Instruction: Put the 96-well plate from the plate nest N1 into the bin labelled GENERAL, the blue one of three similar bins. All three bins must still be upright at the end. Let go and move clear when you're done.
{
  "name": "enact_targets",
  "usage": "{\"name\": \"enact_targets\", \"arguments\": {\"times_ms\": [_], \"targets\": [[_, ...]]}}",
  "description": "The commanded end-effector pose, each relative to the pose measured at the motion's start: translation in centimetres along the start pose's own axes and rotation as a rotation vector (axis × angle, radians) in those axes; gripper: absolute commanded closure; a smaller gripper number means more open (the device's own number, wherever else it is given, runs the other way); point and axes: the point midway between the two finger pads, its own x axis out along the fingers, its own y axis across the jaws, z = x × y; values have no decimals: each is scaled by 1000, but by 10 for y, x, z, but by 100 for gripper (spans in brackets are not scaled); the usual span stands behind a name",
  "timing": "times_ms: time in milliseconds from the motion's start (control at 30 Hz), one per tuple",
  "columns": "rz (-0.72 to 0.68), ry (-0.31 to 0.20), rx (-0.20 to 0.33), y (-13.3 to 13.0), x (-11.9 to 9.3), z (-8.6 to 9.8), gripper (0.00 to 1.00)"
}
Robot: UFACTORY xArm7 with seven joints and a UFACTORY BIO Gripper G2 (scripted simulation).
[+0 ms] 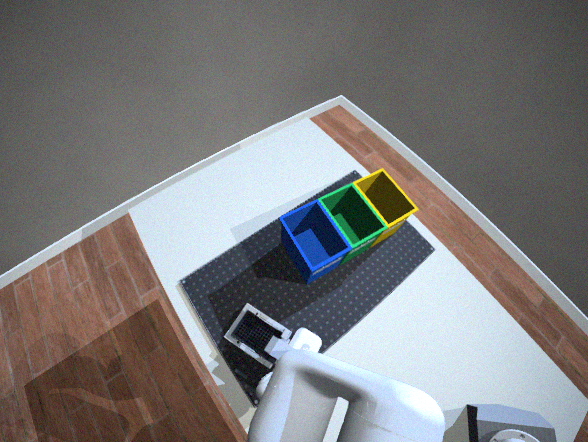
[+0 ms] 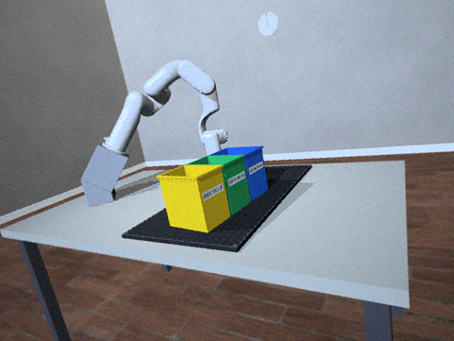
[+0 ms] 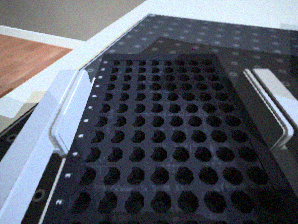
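Note:
The black 96-well plate lies between the fingers of my gripper. The gripper is shut on its two long sides and holds it just above the white nest. The exact gap below the plate is hidden. In the exterior view the gripper and plate are hidden behind the bins. The blue GENERAL bin stands upright and open at the nest end of the row. The green bin and the yellow bin stand upright beside it.
The bins and nest stand on a dark dotted mat on the white table. The bins stand close together in a row. The robot base is at the table's far left in the exterior view.

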Motion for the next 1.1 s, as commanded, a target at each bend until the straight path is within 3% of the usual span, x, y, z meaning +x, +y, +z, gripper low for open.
{"name": "enact_targets", "arguments": {"times_ms": [0, 1067], "targets": [[0, -3, -1, 0, 1, 3, 100], [0, -3, -1, 0, 1, 50, 100]]}}
